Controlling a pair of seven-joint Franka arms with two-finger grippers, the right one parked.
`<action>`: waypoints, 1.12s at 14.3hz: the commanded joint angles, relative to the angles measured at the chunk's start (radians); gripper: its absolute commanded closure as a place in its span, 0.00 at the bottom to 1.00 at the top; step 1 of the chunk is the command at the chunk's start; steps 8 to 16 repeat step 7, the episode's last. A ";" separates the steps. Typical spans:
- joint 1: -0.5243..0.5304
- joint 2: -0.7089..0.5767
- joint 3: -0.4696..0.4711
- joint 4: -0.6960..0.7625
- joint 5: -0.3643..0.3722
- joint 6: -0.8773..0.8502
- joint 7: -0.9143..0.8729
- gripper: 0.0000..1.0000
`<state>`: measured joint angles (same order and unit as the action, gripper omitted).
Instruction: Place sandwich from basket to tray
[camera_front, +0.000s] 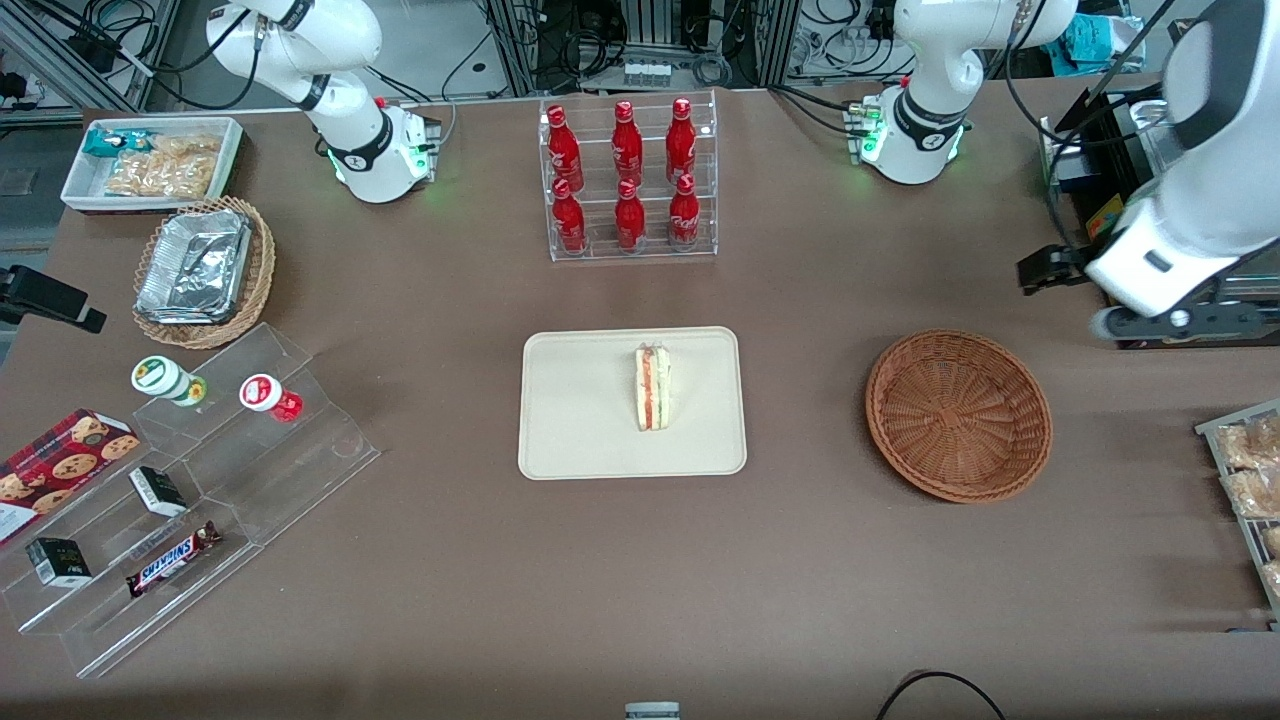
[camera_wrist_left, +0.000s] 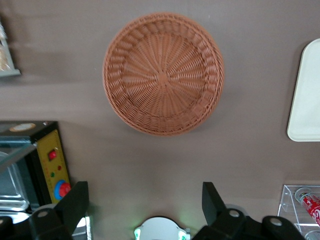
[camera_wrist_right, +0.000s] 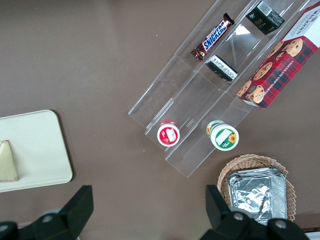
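Front view: tool (camera_wrist_left: 145, 200) open above woven basket (camera_front: 958, 414).

Looking down from high in front, taking in the whole table (camera_front: 640, 600). Riding the working arm's wrist, facing straight down from well above the basket (camera_wrist_left: 163, 73), the gripper (camera_wrist_left: 145, 200) spread wide at the frame's edge. Sharing the basket (camera_front: 958, 414) and the tray (camera_front: 580, 440) rim (camera_wrist_left: 305, 100) across both; catching the tray (camera_wrist_right: 40, 145) again from the parked wrist.
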<state>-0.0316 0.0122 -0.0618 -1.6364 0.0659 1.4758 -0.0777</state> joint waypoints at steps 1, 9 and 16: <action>0.035 0.002 -0.021 0.068 -0.015 -0.006 0.010 0.00; 0.032 -0.012 0.042 0.084 -0.106 0.015 0.009 0.00; 0.032 -0.012 0.042 0.084 -0.106 0.015 0.009 0.00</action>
